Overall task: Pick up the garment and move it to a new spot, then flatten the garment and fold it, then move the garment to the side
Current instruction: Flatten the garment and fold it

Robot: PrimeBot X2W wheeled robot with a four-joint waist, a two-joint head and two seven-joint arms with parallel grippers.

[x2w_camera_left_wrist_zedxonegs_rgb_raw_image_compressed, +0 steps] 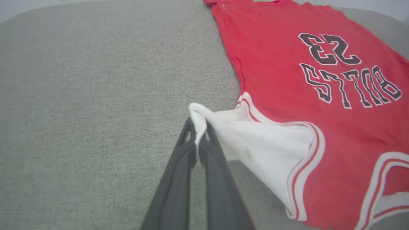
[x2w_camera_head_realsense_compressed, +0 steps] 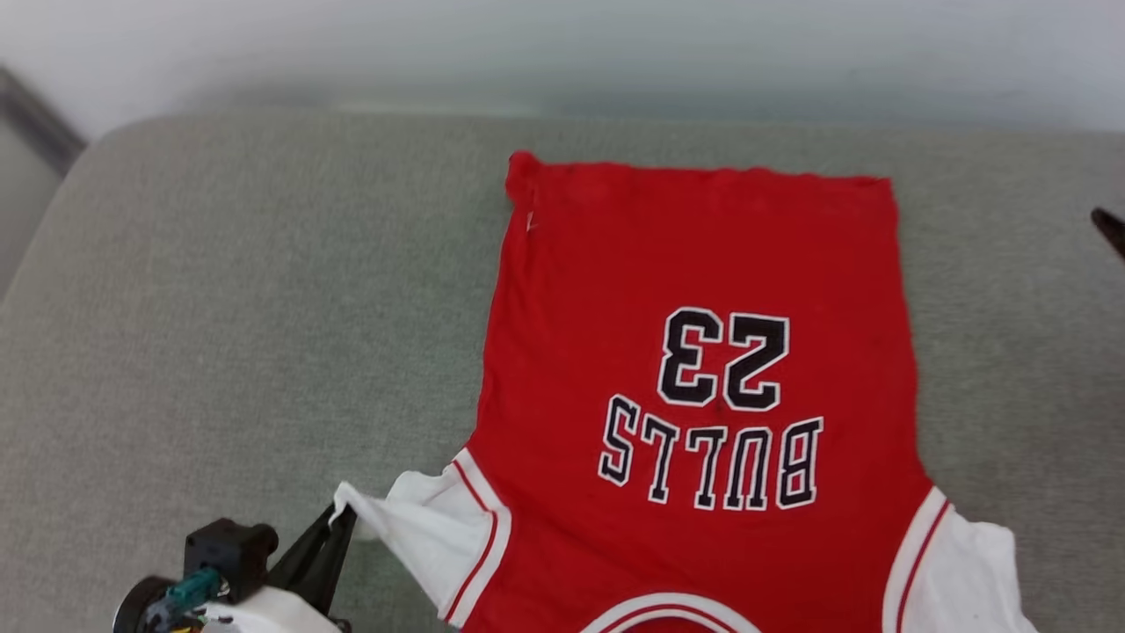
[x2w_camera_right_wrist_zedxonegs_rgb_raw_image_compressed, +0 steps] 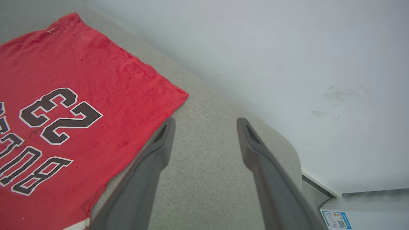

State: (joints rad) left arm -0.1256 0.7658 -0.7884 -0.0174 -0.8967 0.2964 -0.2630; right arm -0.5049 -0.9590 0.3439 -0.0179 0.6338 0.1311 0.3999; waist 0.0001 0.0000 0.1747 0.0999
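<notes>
The garment [x2w_camera_head_realsense_compressed: 703, 352] lies spread flat on the grey cushion [x2w_camera_head_realsense_compressed: 220, 308], hem far, collar near, its 23 upside down; the left gripper [x2w_camera_head_realsense_compressed: 341, 517] is pinched narrow on the tip of the white sleeve [x2w_camera_left_wrist_zedxonegs_rgb_raw_image_compressed: 255, 143] at near left; the right gripper [x2w_camera_right_wrist_zedxonegs_rgb_raw_image_compressed: 205, 123] stands wide, holding nothing, over bare cushion just right of the far hem corner.

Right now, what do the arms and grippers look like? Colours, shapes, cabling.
Left gripper: two long, dark grey fingers tapering to slim tips, with cut-outs near the ends. Behind it, a black boxy wrist block, a teal connector and a white arm shell. Right gripper: same dark grey tapered fingers, a slot recessed near each tip.
</notes>
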